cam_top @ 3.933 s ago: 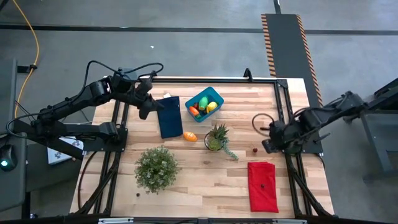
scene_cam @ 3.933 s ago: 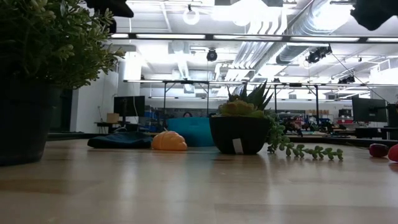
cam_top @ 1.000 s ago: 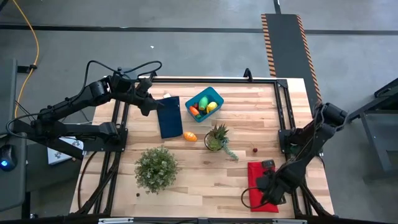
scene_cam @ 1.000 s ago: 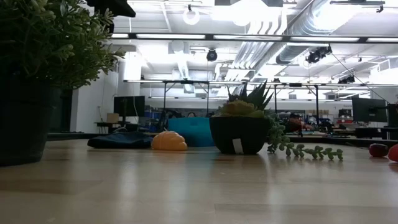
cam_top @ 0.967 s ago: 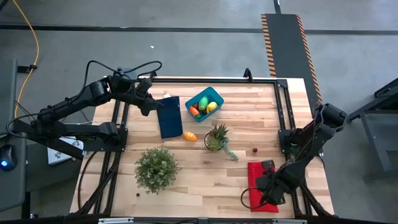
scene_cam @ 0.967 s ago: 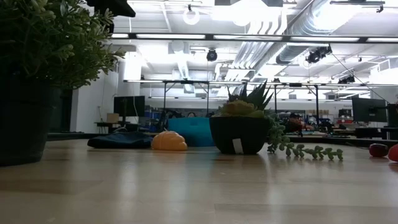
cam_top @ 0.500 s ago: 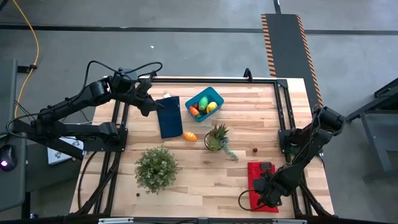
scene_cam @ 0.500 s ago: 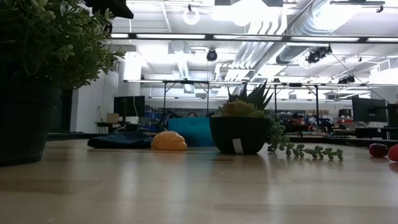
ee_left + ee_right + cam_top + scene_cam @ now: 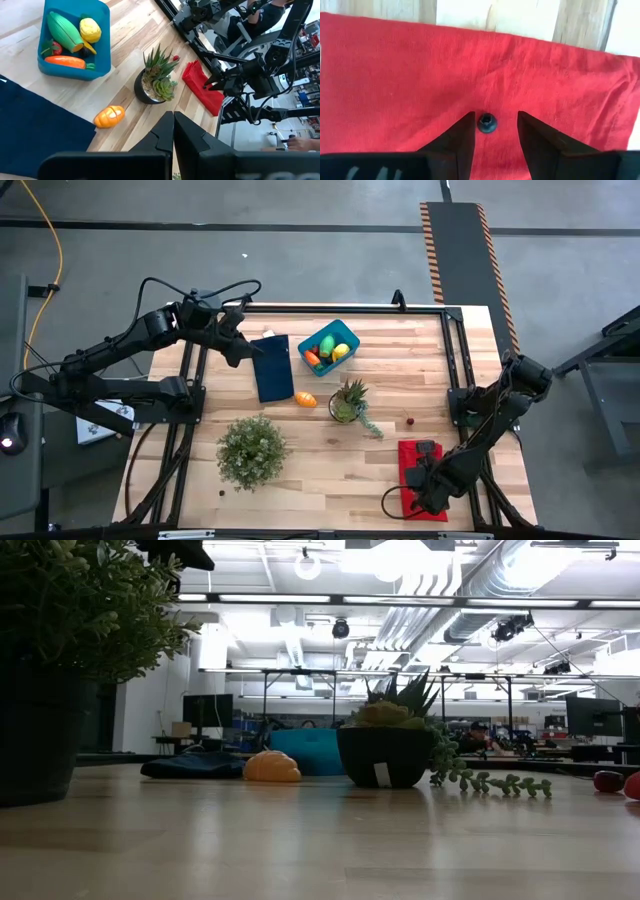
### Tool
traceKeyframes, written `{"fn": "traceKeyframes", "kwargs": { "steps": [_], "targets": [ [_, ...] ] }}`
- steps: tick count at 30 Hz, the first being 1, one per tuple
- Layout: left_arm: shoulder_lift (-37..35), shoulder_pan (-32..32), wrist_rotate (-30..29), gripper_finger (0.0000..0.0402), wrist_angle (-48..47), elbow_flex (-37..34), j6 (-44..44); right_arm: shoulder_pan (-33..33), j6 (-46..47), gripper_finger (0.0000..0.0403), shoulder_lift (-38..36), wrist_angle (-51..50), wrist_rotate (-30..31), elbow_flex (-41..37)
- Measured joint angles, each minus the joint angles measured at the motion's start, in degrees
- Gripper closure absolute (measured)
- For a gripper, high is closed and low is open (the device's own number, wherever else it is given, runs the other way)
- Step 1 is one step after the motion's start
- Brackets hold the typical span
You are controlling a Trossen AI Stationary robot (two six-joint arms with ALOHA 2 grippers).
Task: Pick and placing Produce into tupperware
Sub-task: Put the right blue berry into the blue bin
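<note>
1. Red cloth [image 9: 395,85] fills our right wrist view; the right gripper [image 9: 495,131] hangs over it, fingers apart around a small dark berry [image 9: 486,122], not clamped.
2. We judge it light, hard, apt to roll: pinch its middle.
3. The tupperware [image 9: 329,347] sits at eleven o'clock from the gripper, well apart.
4. Our left gripper [image 9: 173,131], fingers together, waits above the blue cloth [image 9: 273,367].

Left claw [image 9: 173,131] shut; right claw [image 9: 493,131] half-open, pointing down.
</note>
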Motion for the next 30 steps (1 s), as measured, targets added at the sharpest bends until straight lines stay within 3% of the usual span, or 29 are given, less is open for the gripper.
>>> {"fn": "traceKeyframes", "kwargs": {
  "steps": [30],
  "targets": [
    [0.0,0.0,0.02,0.0401,0.04,0.0,0.17,2.62,3.37,0.0265,0.6,-0.55,1.94,-0.11]
  ]
}}
